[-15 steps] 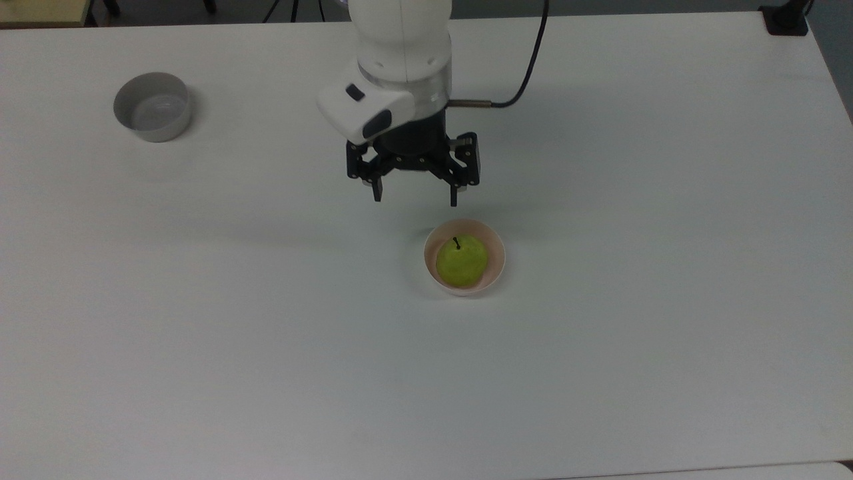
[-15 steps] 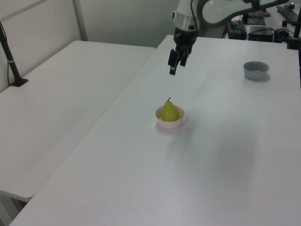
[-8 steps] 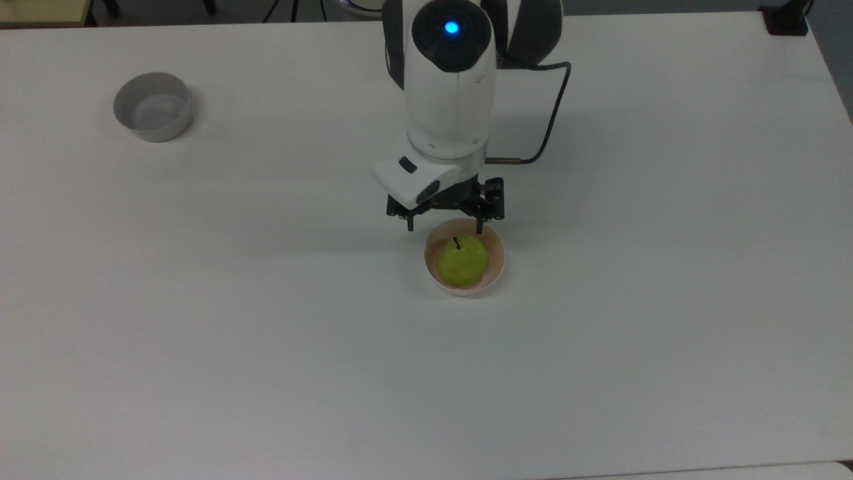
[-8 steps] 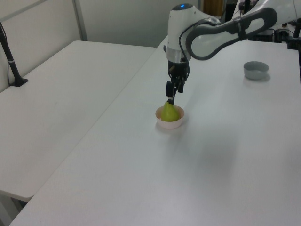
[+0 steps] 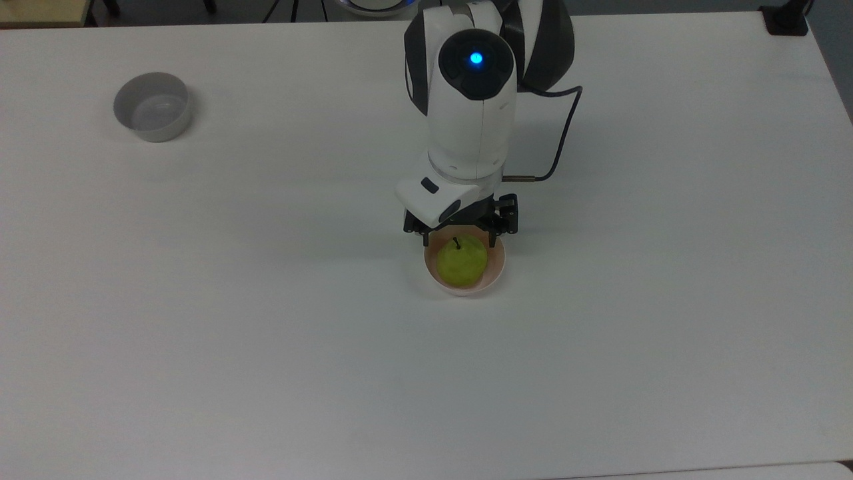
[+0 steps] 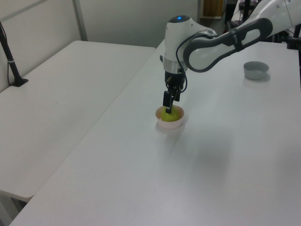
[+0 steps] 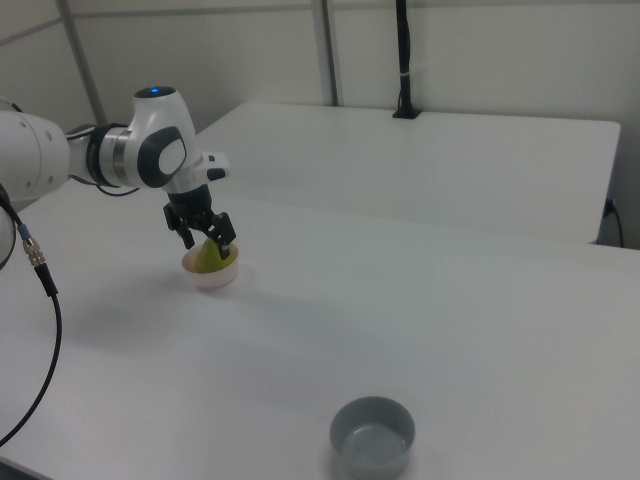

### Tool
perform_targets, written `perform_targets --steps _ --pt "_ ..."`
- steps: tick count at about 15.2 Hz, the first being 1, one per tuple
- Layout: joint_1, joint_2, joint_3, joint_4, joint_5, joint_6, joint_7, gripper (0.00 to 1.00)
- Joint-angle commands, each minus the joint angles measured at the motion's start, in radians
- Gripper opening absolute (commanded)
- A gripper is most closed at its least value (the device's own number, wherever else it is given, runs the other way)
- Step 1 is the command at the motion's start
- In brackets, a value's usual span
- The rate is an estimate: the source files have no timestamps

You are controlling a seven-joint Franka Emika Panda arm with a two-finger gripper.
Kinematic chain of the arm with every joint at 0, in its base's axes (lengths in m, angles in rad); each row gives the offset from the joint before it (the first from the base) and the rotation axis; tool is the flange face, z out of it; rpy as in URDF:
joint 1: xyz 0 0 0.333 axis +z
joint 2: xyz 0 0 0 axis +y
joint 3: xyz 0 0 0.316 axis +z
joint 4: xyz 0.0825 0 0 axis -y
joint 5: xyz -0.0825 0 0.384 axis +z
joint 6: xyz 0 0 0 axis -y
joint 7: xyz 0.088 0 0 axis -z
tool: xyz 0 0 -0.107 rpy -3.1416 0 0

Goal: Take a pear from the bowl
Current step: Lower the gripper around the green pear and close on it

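In the pink bowl [image 5: 496,268] near the table's [image 5: 266,333] middle sits the pear [image 5: 461,261], stem up. The gripper [image 7: 207,241] hangs over it, jaws spread to either side of its top. It looks light, firm and smooth, so the wide belly seems the safest hold. The top view shows the stem [image 5: 456,243]; the right view shows the jaw gap.

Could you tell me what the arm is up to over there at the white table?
The robot arm has its end effector lowered over the pear, which sits in the pale pink bowl. Its fingers are open, straddling the top of the pear, so nothing is gripped or lifted yet. A second, grey bowl stands apart, far toward the top view's left.
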Motion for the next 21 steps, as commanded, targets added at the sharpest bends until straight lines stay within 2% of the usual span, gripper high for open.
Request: perform_targets --steps 1,8,9,11,14,19,21 --pt "0.031 0.020 -0.013 -0.005 -0.011 0.029 0.010 1.00" --pt "0.035 0.041 -0.013 -0.006 -0.028 0.080 0.014 1.00" --pt "0.035 0.041 -0.013 -0.005 -0.028 0.081 0.014 0.96" --pt "0.035 0.043 -0.013 -0.006 -0.029 0.094 0.011 0.79" --pt "0.033 0.058 -0.015 -0.006 -0.051 0.094 0.011 0.61" --pt "0.033 0.055 -0.013 -0.009 -0.052 0.092 0.007 0.36" --pt "0.031 0.040 -0.013 -0.006 -0.052 0.091 0.007 0.34"
